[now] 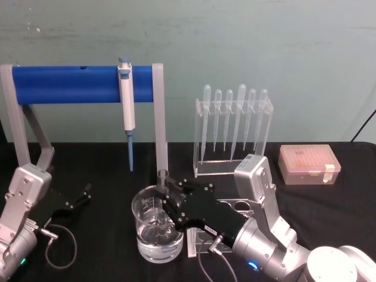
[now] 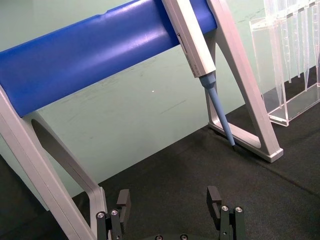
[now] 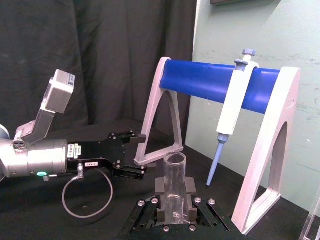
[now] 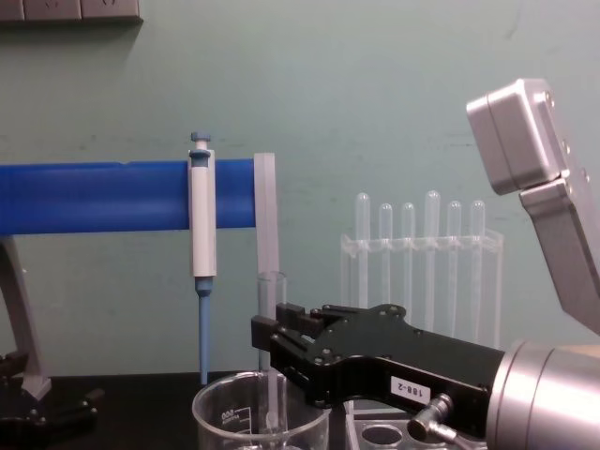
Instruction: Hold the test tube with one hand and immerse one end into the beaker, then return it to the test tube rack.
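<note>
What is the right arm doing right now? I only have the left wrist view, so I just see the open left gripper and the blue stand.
Observer: The right gripper is shut on the test tube, holding it upright.
Operator: Where is the tube relative to the beaker?
Observer: Its lower end is inside the beaker, which holds clear liquid at the bottom. I cannot tell whether the tip touches it.
Operator: And the rack?
Observer: The test tube rack lies just right of the beaker, open holes showing.
</note>
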Controlling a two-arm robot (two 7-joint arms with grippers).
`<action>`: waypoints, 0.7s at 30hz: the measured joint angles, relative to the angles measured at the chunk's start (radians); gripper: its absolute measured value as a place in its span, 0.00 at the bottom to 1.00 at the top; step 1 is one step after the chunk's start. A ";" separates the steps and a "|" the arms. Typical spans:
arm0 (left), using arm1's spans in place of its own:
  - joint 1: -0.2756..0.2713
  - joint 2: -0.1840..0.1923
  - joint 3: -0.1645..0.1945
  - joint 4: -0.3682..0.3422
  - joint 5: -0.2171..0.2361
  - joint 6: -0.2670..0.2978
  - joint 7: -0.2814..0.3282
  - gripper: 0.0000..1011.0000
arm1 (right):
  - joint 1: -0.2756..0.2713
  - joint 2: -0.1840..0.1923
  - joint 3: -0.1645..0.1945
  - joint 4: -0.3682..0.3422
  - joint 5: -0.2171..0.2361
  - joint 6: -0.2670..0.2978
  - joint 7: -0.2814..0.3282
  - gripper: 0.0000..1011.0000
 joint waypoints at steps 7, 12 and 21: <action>0.000 0.000 0.000 0.000 0.000 0.000 0.000 0.99 | 0.000 0.000 0.000 0.000 0.000 0.000 0.000 0.22; 0.000 0.000 0.000 0.000 0.000 0.000 0.000 0.99 | 0.000 0.000 0.000 0.000 0.000 0.000 0.000 0.22; 0.000 0.000 0.000 0.000 0.000 0.000 0.000 0.99 | 0.000 0.000 0.000 0.000 0.000 0.000 0.000 0.22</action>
